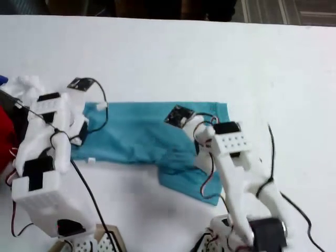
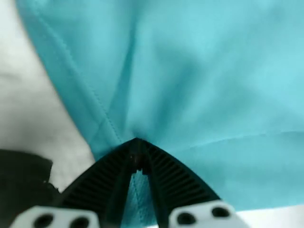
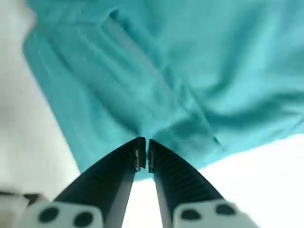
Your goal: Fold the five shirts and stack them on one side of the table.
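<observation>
Partly hidden beneath an arm point(image 1: 236, 163): teal shirt point(image 1: 136, 134), on white surface point(image 1: 157, 58). Left hand point(image 2: 137, 159) clenched on its seam; right hand point(image 3: 142, 154) pinched shut on its edge.

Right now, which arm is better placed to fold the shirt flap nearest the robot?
Right, probably: the right gripper, jaws shut, sits at that flap of the teal shirt; the left gripper pinches its other end.

Robotics lab bench, by the look: plain white tabletop point(image 1: 157, 52); white plastic robot arm point(image 1: 39, 163), matching second arm point(image 1: 241, 173); loose black cabling point(image 1: 89, 193); grey ribbed flooring point(image 1: 273, 10) behind.
</observation>
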Robot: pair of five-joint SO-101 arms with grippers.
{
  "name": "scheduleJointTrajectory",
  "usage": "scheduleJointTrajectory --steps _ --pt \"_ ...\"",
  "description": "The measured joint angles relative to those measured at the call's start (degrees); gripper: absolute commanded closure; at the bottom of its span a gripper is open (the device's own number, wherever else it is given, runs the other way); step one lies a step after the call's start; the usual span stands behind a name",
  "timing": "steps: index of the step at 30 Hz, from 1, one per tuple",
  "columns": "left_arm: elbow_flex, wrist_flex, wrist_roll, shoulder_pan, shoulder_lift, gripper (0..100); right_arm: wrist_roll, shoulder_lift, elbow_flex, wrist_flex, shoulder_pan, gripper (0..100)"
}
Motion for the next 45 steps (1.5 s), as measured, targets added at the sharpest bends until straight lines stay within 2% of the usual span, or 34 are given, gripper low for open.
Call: scheduleJointTrajectory --steps 4,8,13,18,21,26,35,45 --pt "2.6 -2.5 -0.2 -0.1 -1.0 97 -2.2 -7.7 0.7 -3.3 -0.3 97.8" --pt "3.5 -3.5 -0.2 -0.1 -1.1 97 -13.4 -7.6 3.7 -15.7 -1.0 97.8" --pt "3.6 -3.7 -0.2 -0.1 -1.1 97 -16.9 2.3 4.0 -26.9 -6.2 97.8" --pt "3.7 -4.0 -0.2 -0.1 -0.4 97 -17.1 16.0 -1.8 -28.8 -8.9 97.8" --pt "3.7 -4.0 -0.2 -0.1 0.0 97 -17.2 21.4 -5.7 -25.4 -9.0 97.8" --pt "3.7 -4.0 -0.2 -0.1 0.0 97 -17.1 22.2 -8.1 -14.7 -10.9 97.8" --pt "3.7 -4.0 -0.2 -0.1 0.0 97 -13.5 15.7 -8.2 1.7 -15.6 97.8" --pt "3.7 -4.0 -0.2 -0.1 0.0 97 -7.2 12.8 -4.0 2.8 -11.4 97.8"
